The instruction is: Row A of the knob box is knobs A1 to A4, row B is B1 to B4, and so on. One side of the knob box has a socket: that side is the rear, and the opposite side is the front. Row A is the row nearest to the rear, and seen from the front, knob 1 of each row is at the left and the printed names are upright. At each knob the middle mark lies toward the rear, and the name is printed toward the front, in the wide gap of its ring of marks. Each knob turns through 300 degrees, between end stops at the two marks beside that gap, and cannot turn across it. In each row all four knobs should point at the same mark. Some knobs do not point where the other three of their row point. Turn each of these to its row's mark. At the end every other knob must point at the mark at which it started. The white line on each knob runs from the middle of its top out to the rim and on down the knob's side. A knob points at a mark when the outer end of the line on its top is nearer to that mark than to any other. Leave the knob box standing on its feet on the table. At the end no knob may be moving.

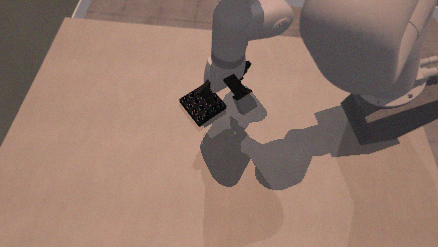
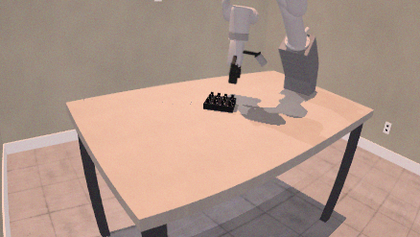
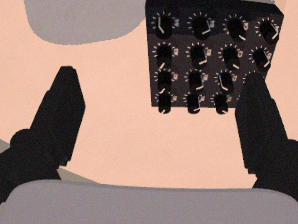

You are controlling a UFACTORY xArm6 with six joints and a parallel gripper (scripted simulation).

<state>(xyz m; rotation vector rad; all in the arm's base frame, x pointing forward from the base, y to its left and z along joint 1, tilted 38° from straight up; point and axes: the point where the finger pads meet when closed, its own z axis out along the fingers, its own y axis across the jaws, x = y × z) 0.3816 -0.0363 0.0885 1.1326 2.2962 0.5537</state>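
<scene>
The black knob box (image 1: 202, 102) (image 2: 220, 102) (image 3: 212, 56) stands on its feet on the tan table (image 1: 100, 163) (image 2: 144, 137). It carries several dark knobs with white lines in rows; their marks are too small to read. My gripper (image 1: 221, 88) (image 2: 246, 64) (image 3: 160, 88) is open and empty. It hangs above the table, over the box's edge on the robot's side. In the wrist view the box fills the upper right, and the right finger covers its lower right corner. The left finger stands over bare table.
The robot's grey base (image 1: 370, 118) (image 2: 299, 72) stands on the table's far right, with the arm's shadows spread between it and the box. A floor with a low white skirting lies beyond the table's edges.
</scene>
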